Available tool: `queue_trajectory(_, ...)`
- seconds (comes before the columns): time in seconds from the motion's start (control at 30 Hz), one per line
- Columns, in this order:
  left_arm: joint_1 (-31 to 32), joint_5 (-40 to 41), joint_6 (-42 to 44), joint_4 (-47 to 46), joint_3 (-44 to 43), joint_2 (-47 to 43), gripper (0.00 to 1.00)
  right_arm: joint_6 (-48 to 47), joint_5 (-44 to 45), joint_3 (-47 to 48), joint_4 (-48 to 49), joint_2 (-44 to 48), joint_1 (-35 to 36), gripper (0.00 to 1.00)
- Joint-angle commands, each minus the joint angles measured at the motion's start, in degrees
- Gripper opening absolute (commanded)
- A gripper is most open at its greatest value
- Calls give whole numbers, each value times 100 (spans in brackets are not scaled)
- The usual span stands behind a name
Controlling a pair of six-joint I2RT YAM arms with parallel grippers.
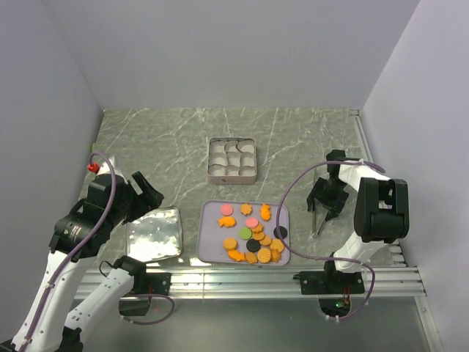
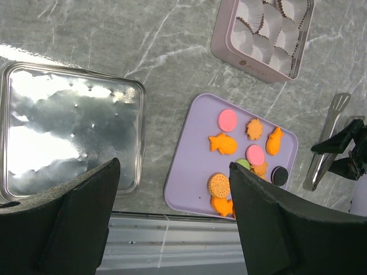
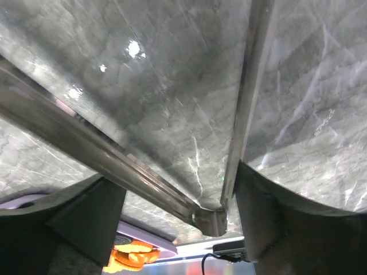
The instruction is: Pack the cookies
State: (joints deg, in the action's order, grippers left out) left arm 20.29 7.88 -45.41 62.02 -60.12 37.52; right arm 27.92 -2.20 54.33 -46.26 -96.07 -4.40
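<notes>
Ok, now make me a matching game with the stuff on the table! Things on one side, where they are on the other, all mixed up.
Things:
1. cookies
2. paper cups
3. tongs
4. shiny metal lid

Places, seen from above:
A. lying left of the purple tray
B. inside the square tin
C. on the purple tray
D. lying right of the purple tray

Pairs: 1-C, 2-B, 3-D, 4-A.

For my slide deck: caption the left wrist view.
Left gripper, open, hovers over a shiny tin lid and a lilac tray of cookies.
</notes>
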Motion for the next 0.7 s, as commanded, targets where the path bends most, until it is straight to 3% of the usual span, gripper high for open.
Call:
queue_trajectory(0.0,18,-85,-82,29,-88,-43,83,38,-307,-106,1259,-219,-43,73)
queue_trajectory(0.27,18,-102,-109,-32,35,-175,83,-50,-563,-353,1515,404,18,59)
queue_trajectory(0.67,18,-375,23,-471,228,-52,83,230,-149,948,126,1555,1266,54)
